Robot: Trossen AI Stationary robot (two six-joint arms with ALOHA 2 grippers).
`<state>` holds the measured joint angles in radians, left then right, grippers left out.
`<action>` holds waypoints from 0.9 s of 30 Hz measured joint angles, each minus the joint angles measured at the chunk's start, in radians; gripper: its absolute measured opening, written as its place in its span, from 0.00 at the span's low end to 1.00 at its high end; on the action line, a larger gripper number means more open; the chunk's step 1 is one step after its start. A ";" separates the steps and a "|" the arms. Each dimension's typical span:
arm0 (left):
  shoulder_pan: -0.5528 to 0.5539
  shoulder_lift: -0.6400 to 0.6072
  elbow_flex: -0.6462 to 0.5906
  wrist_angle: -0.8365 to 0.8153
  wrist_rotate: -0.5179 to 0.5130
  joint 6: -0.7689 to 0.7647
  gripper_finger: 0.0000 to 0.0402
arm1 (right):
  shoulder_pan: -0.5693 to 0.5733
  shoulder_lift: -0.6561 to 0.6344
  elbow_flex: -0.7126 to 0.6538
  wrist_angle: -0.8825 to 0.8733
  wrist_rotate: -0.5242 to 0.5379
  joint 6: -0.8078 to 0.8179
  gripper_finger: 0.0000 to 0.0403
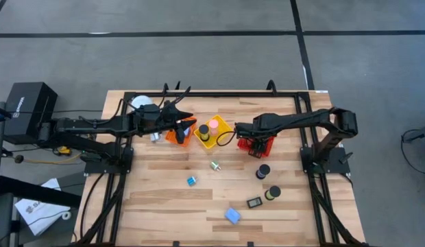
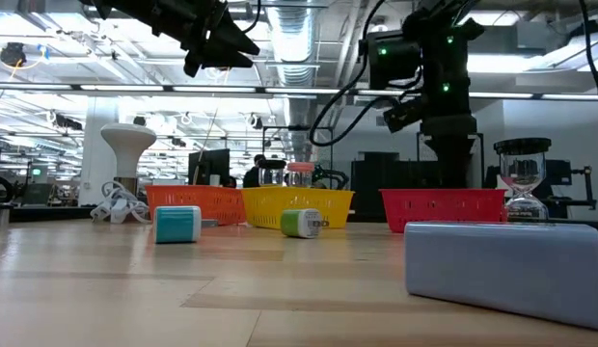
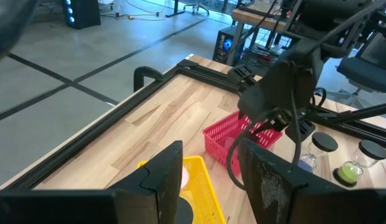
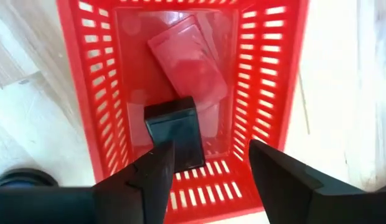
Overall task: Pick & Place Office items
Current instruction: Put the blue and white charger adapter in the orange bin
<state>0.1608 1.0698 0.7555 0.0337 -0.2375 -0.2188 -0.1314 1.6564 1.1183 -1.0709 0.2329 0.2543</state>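
Black flat rectangle [image 4: 175, 129]: dark, smooth, lying inside the red basket [image 4: 261, 93], leaning partly over a red rectangle [image 4: 188, 56] on the basket floor.
Right gripper [image 4: 208, 163]: hanging straight over the red basket; fingers standing apart and gripping nothing, the black rectangle sitting loose just beyond them.
Left gripper [image 3: 208, 180]: hovering high over the orange basket [image 1: 173, 134]; fingers parted, holding nothing.
Yellow basket [image 1: 225, 134]: sitting between the orange and red ones, holding a pink cylinder [image 1: 213, 126] and a black cylinder [image 1: 203, 130].
Loose on table: two black cylinders [image 1: 263, 171] near the red basket, a black flat piece [image 1: 254, 202], a light-blue block [image 1: 232, 215] near the front edge, a small blue block [image 1: 191, 181], a small green-and-white plug [image 1: 215, 165].
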 joint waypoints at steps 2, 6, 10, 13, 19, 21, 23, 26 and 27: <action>0.000 0.000 0.000 0.000 0.000 0.000 0.37 | 0.000 -0.024 0.000 -0.018 0.000 -0.001 0.48; 0.000 0.000 0.000 0.000 0.000 0.000 0.37 | 0.006 -0.104 0.000 -0.062 -0.007 -0.016 0.46; 0.000 0.000 0.000 0.000 0.000 0.000 0.37 | 0.044 -0.221 0.000 -0.035 -0.041 -0.113 0.43; -0.002 0.000 0.000 0.000 0.000 0.000 0.37 | 0.093 -0.306 -0.005 0.062 -0.053 -0.109 0.42; -0.032 0.000 0.000 -0.001 0.000 0.001 0.37 | 0.211 -0.469 -0.149 0.323 -0.052 -0.129 0.41; -0.048 0.000 0.000 -0.001 0.000 0.001 0.37 | 0.245 -0.512 -0.219 0.398 -0.053 -0.131 0.41; -0.066 0.000 0.000 -0.001 0.000 0.001 0.37 | 0.271 -0.548 -0.295 0.507 -0.053 -0.132 0.41; -0.092 0.000 0.000 -0.001 0.000 0.002 0.37 | 0.274 -0.573 -0.399 0.763 -0.052 -0.149 0.41; -0.100 0.000 0.000 0.000 0.000 0.002 0.37 | 0.268 -0.573 -0.432 0.867 -0.052 -0.160 0.41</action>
<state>0.0604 1.0698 0.7555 0.0333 -0.2376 -0.2169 0.1365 1.0832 0.6867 -0.2036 0.1813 0.0945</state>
